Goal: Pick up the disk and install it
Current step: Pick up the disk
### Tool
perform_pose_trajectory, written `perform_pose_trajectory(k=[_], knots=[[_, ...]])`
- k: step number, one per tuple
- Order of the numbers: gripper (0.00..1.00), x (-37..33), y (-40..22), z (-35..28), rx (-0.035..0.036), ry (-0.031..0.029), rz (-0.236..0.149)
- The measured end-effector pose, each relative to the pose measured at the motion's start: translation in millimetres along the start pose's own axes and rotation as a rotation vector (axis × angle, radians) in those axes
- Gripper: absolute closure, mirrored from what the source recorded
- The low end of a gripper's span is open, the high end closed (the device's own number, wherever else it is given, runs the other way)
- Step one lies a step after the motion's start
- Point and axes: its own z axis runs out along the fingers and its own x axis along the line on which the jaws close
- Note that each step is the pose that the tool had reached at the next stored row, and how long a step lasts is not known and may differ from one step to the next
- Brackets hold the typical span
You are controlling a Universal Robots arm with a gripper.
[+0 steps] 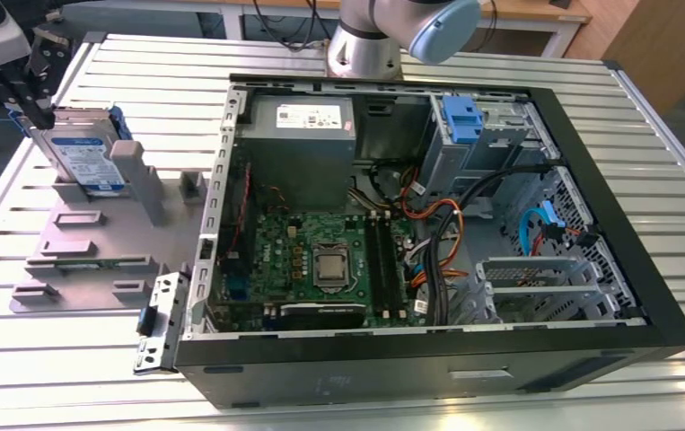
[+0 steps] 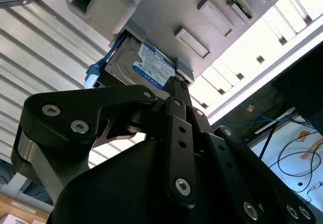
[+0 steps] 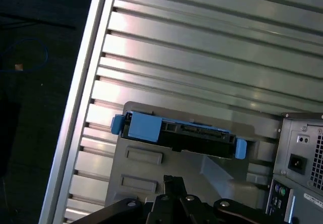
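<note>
While the slatted table point(image 1: 151, 63) carries the open computer case point(image 1: 438, 359), the disk point(image 1: 84, 157) stands on edge in the grey fixture point(image 1: 91, 242) to the exterior view's left of it, neither lifted nor installed. The gripper point(image 1: 38, 112) hangs by the disk's upper edge, jaws together and holding nothing, so I judge both steps undone.

I read a flat silver hard drive point(image 1: 84, 157) with a white-and-blue label, blue plastic side bracket point(image 3: 144, 126), grey plastic holder point(image 1: 79, 247), ribbed silver metal surface point(image 1: 66, 368), green circuit board point(image 1: 318, 260), black computer case point(image 1: 438, 355).
</note>
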Motion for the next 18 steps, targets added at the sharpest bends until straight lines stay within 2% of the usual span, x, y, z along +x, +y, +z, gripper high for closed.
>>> perform_pose_trajectory(k=[1,18], knots=[[0.89,0.0,0.0,0.0,-0.0005,0.0008,-0.018],[0.89,0.0,0.0,0.0,-0.0009,0.0016,-0.038]])
